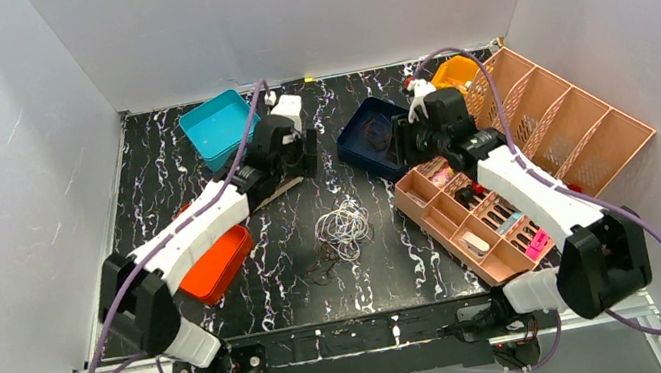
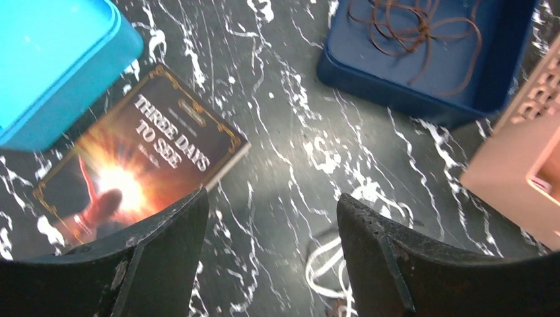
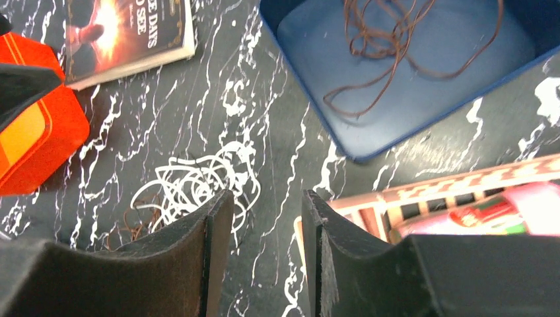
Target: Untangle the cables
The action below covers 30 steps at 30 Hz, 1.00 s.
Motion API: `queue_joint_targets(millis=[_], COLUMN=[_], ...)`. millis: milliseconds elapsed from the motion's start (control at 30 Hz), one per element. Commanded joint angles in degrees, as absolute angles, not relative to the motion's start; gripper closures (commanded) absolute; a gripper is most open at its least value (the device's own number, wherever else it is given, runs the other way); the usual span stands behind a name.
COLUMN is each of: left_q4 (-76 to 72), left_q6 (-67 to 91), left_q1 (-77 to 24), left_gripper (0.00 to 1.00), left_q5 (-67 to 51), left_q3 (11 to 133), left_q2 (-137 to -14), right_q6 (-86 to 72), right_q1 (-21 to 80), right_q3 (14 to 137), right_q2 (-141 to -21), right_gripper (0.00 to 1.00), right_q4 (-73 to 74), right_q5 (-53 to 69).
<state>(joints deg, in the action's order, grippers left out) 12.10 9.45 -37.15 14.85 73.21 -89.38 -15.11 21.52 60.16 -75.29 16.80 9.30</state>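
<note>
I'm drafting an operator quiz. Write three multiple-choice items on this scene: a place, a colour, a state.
1. The wiry cable tangle on the black marbled table is mostly: A) green B) whitish C) red
2. The left gripper and right gripper are: A) both open, empty B) both shut on cables C) one open, one shut
3. The separate thin dark brown cable lies: A) on the table B) in the right gripper C) inside the dark blue plastic bin
Answers: B, pale strands dominate; A, nothing sits between either's fingers; C, its loops rest on the bin's floor.
</note>
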Motion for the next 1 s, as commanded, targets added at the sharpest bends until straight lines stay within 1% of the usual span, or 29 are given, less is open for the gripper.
queue_joint_targets(millis=[0, 167, 367, 567, 767, 900, 967], left_q4=[18.4, 18.8, 18.1, 14.0, 8.1, 4.7, 3.9], left_q6=[18.1, 26.3, 33.6, 42.7, 44.6, 45.4, 45.4], left_q1=[-40.8, -46.1, -54.3, -56.3, -56.3, -55.8, -54.5], left_gripper=[0.31, 0.32, 0.33, 0.33, 0.33, 0.35, 0.38], left_q5=[17.7, 16.0, 19.5, 19.9, 19.0, 18.5, 18.0], left_q3=[68.0, 59.7, 50.0, 37.9, 34.1, 33.4, 33.2], left_q2=[-79.1, -71.3, -66.6, -60.5, -63.6, -65.7, -66.5], right_q6=[-18.7, -20.9, -23.8, -24.2, -23.6, -23.3, -23.4], right_q1=[23.7, 26.2, 30.3, 32.5, 32.9, 33.2, 33.2], right_q3=[54.6, 47.5, 41.9, 40.9, 41.8, 42.4, 42.5], right_q2=[-68.8, -63.7, -59.9, -60.4, -61.2, -61.5, -61.4], right_gripper=[0.49, 0.49, 0.49, 0.49, 0.49, 0.49, 0.49], right_q4=[13.2, 11.8, 9.5, 9.1, 8.8, 9.1, 9.3], right_q5=[8.5, 7.5, 7.5, 6.5, 6.8, 6.9, 6.7])
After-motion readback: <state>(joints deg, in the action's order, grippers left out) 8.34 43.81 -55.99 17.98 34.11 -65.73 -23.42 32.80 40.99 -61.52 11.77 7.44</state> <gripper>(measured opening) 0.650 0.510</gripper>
